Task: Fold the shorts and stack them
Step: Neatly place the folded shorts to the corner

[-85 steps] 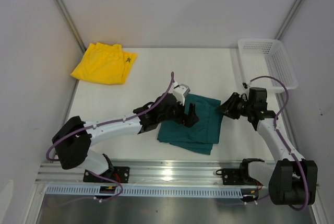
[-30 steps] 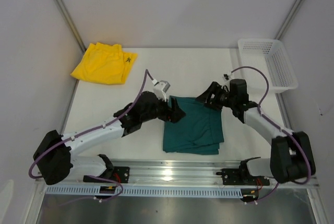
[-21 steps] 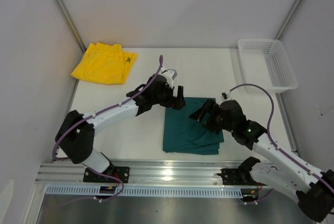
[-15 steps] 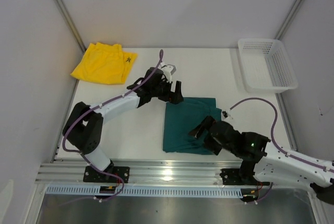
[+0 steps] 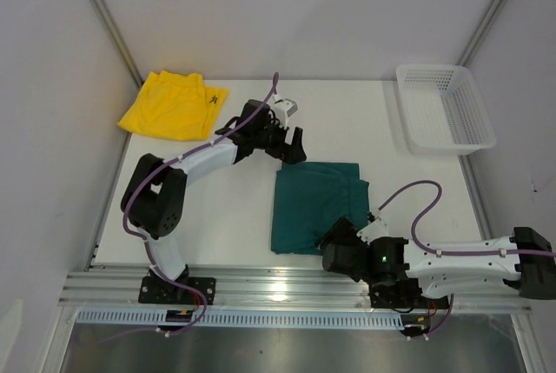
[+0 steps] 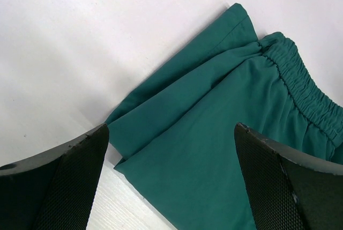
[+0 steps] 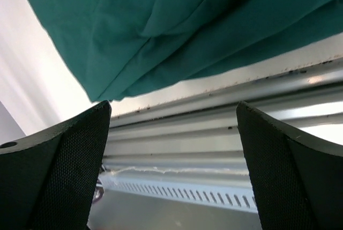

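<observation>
The right pincer (image 5: 334, 243), spread empty, has swung to the near edge of the folded dark teal fabric shorts (image 5: 313, 203) and the left pincer (image 5: 292, 149), also released, has cleared their far corner: stacking with the bright yellow fabric shorts (image 5: 174, 105) beyond likely follows.

Your left arm's stretched far forward, left hand (image 5: 293, 148) spread wide, holding nothing. Your right arm lies low, reaching leftward, right hand (image 5: 331, 249) also spread wide, holding nothing.

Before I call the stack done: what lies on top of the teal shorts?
Nothing lies on the teal shorts; the yellow shorts sit apart, far left. The right tool hides the teal pair's near corner.
</observation>
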